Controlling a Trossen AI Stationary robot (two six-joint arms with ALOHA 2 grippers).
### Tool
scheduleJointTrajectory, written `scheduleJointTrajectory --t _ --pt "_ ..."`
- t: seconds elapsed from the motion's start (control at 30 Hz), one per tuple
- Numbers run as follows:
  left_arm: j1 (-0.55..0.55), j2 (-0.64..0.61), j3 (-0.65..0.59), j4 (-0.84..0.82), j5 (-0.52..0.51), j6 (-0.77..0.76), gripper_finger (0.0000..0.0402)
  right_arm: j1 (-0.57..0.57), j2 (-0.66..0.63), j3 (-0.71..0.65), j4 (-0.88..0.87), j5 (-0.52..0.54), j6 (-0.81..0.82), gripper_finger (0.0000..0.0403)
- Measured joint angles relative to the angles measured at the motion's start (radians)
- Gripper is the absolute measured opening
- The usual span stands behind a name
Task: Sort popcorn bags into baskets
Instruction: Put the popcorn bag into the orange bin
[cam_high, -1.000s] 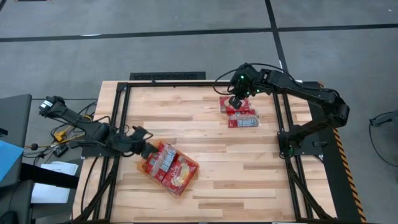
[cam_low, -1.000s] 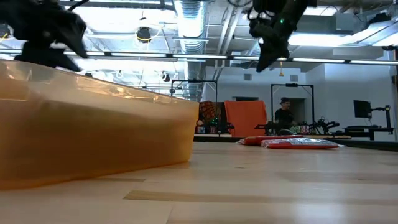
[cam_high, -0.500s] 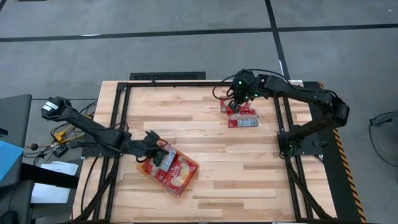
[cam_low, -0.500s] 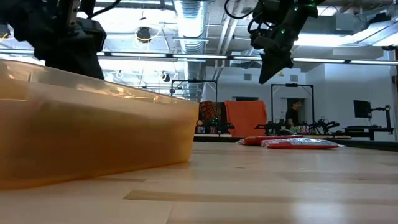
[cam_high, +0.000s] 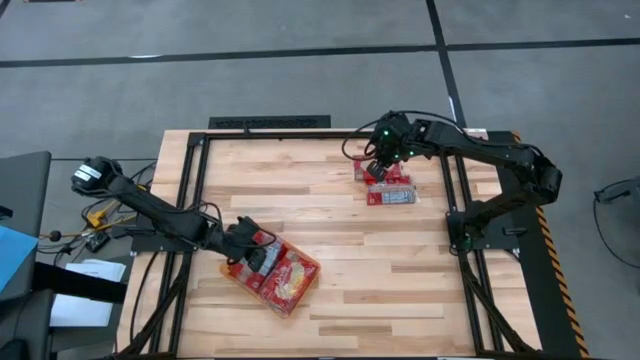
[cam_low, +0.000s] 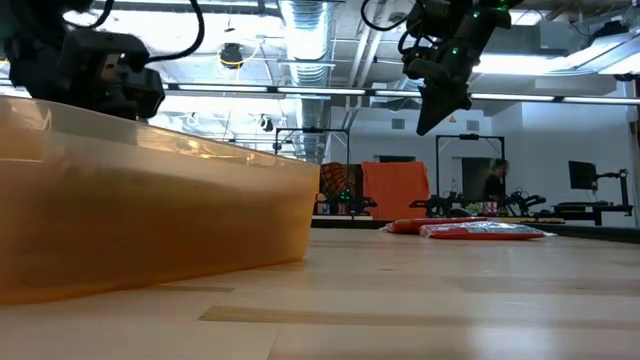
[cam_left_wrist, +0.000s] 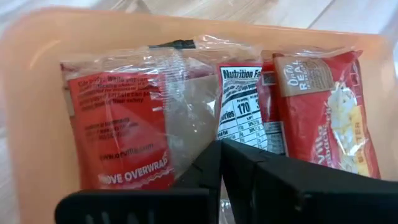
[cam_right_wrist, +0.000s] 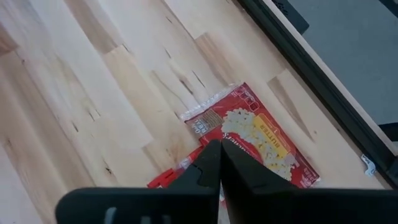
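Observation:
The orange translucent basket (cam_high: 312, 268) sits near the table's near-left part, and its wall (cam_low: 150, 220) fills the left of the low view. Several red popcorn bags (cam_left_wrist: 124, 118) lie flat inside it. Two more red bags (cam_high: 388, 190) lie flat on the wood at the far right (cam_low: 470, 229). My left gripper (cam_high: 250, 247) hovers over the basket's left end, shut and holding nothing (cam_left_wrist: 221, 149). My right gripper (cam_high: 379, 166) hangs above the far-right bags (cam_right_wrist: 261, 140), also shut and holding nothing (cam_right_wrist: 221, 149).
Black frame rails (cam_high: 200, 180) run along the table's left, far and right edges. Bare wood (cam_high: 330, 230) lies between the basket and the far-right bags. A person (cam_low: 495, 185) stands far back in the room beyond the table.
My left gripper has moved toward the table's right, from beside the basket's left end to over the bags inside it. My right gripper has come down a little toward the two bags on the table and then held still. The bags and the basket have not moved.

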Motion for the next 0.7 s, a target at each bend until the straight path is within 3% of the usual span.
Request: scheduleJointTrajectory --t 0.27,0.43,0.57,0.7 --pt "0.001 -0.002 0.201 -0.312 -0.018 0.031 0.0000 -0.033 -0.001 -0.054 0.024 0.051 0.007 0.0025" --pt "0.002 -0.002 0.328 -0.362 -0.135 0.123 0.0007 -0.110 -0.001 -0.196 0.080 0.127 0.094 0.0010" --pt "0.039 -0.003 0.403 -0.363 -0.247 0.249 0.0042 -0.195 0.000 -0.322 0.220 0.146 0.150 0.0016" --pt "0.153 -0.003 0.434 -0.354 -0.213 0.322 0.0094 -0.263 0.001 -0.411 0.353 0.137 0.197 0.0024"
